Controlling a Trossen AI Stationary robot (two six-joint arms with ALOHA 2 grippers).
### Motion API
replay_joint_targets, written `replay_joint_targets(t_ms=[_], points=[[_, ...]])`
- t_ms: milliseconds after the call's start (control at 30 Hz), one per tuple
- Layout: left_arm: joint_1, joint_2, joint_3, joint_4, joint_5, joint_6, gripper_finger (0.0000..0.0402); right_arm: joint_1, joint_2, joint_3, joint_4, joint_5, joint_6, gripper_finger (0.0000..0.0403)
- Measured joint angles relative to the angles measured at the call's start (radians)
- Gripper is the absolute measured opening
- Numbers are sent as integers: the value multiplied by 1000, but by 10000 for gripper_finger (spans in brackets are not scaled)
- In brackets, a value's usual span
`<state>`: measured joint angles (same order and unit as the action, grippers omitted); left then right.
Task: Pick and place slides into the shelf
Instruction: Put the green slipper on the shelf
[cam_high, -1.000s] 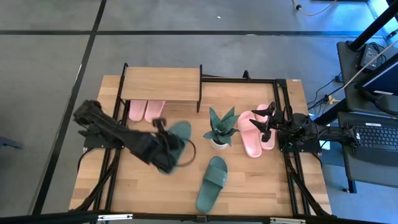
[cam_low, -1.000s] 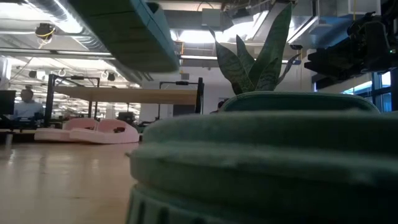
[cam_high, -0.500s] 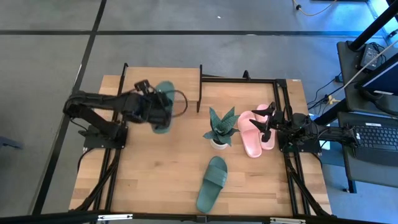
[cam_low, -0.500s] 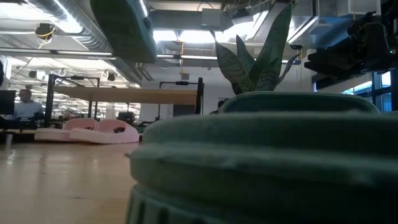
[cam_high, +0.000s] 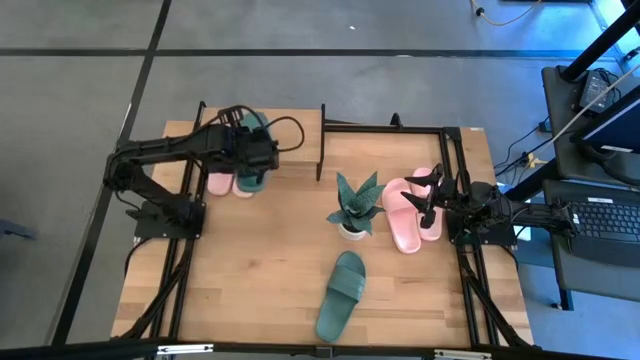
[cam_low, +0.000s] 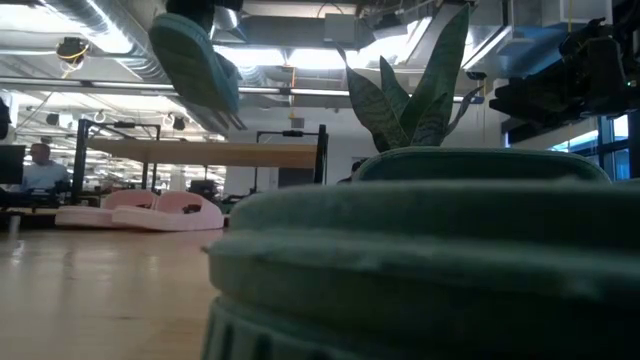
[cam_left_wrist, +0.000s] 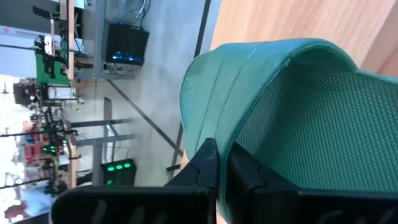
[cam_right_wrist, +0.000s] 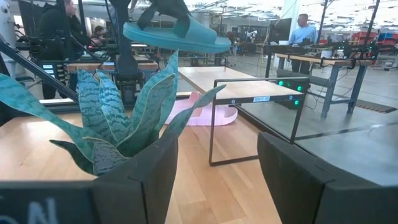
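Observation:
My left gripper (cam_high: 252, 150) is shut on a dark green slide (cam_right_wrist: 177, 36) and holds it in the air over the front edge of the shelf (cam_high: 270, 132), a low rack with a light wooden top and black legs. A pink pair (cam_high: 222, 180) lies on the table under that shelf. The other green slide (cam_high: 342, 292) lies sole down near the table's front edge and fills the low view. A second pink pair (cam_high: 405, 218) lies at the right, just in front of my open right gripper (cam_high: 428, 195). My left gripper pinches the green slide's wide strap (cam_left_wrist: 208, 118) at its edge between the two shut fingers (cam_left_wrist: 239, 168). The fingers come at it from above, slanting down. The slide is lifted clear, roughly level with its sole down (cam_low: 195, 65), high above the shelf's top board.
A green spiky potted plant (cam_high: 355, 205) stands mid-table between the shelf and the right pink pair. A black metal frame (cam_high: 450, 140) runs along the table's right and far sides. People sit and stand at benches in the room beyond.
My left gripper has carried the green slide from the middle of the table toward the far edge and a little to the left, rising as it went, until it hangs over the shelf's front edge. The slide has turned about with the wrist. The right arm has kept still.

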<state>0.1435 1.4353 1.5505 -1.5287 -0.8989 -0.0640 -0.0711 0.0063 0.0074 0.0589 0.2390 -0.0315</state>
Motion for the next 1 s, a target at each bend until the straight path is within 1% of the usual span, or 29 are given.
replay_joint_targets(t_ms=[233,333,433,567,667,1000], points=[[64,-37,-2,36,-1,88,2,0,0,0,0,0,0,221],[92,-68,-2,90,4,126,2,0,0,0,0,0,1,221],[122,-106,-28,181,39,196,2,0,0,0,0,0,1,221],[157,-151,-104,282,49,283,2,0,0,0,0,0,1,221],[194,-176,-175,324,56,313,2,0,0,0,0,0,2,221],[323,-279,-417,566,153,411,2,0,0,0,0,0,2,221]])
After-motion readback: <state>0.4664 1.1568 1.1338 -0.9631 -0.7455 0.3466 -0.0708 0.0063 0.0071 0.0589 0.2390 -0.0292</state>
